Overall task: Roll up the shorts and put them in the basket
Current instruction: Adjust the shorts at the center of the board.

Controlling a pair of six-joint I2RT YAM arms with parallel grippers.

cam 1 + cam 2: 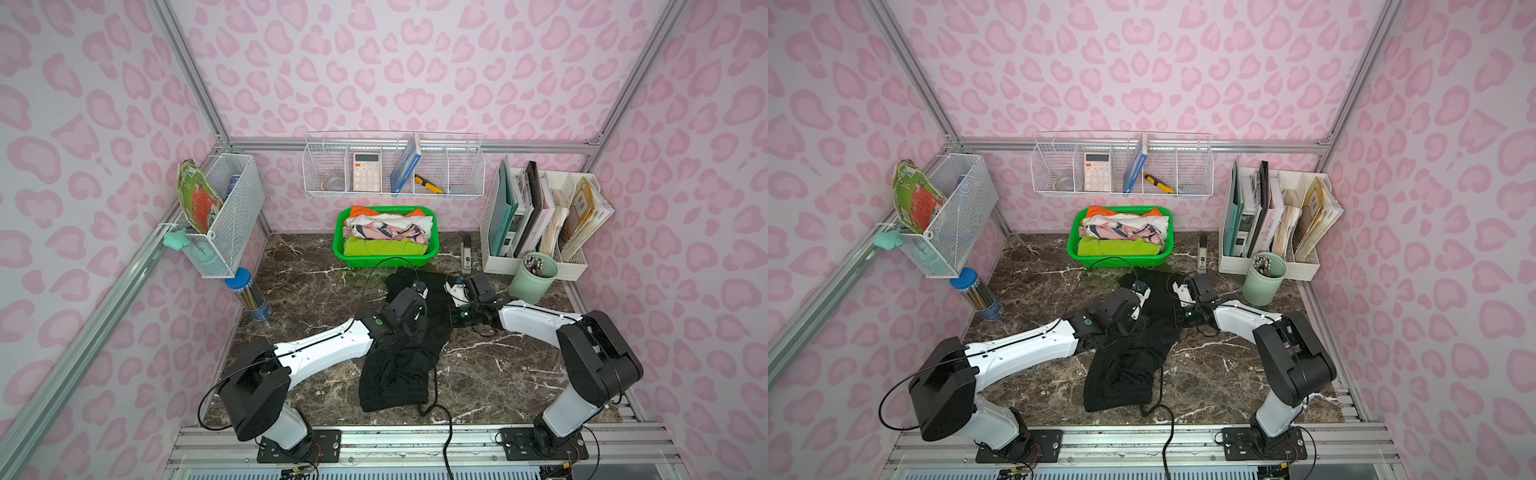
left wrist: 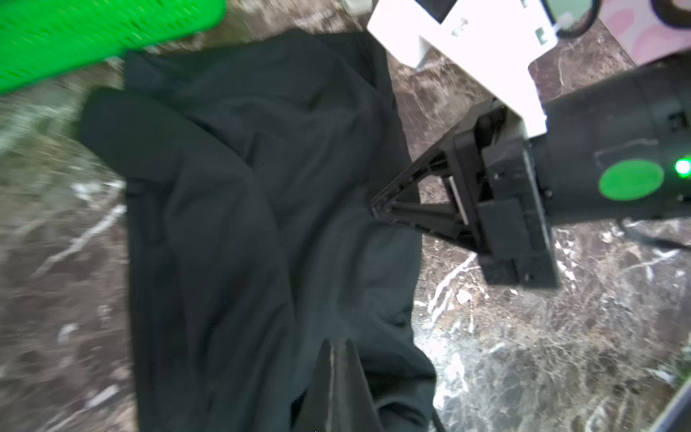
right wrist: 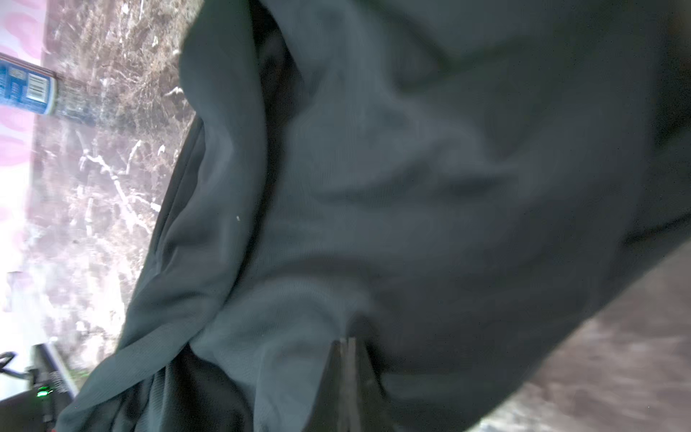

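The shorts (image 1: 397, 370) lie on the counter (image 1: 503, 365) between the two arms. Their long axis runs from 6 o'clock, near the arm bases, up to 12 o'clock, tipped a little toward 1. The 6 o'clock end is a rumpled heap. The 12 o'clock end stops just short of the green basket (image 1: 386, 261), with a pen cup (image 1: 531, 286) off at 3 o'clock.

Both arms work the middle stretch, the left reaching in from 8 o'clock and the right from 4 o'clock, so neither is clearly nearer. The left fingers (image 2: 351, 389) are pressed together over the cloth there; whether a fold is caught between them cannot be told. The right fingers (image 3: 359, 377) are pressed together too, pinching the shorts at the 3 o'clock edge. From both pairs the garment runs on toward both 6 and 12 o'clock, so a roll would likely have to travel along the long axis, one way or the other.

Both top views hide the fingertips under the wrist housings. The left wrist view shows the right fingers nipping the edge, with creases fanning from the tip. The right wrist view shows cloth gathered to the tips in slack folds.
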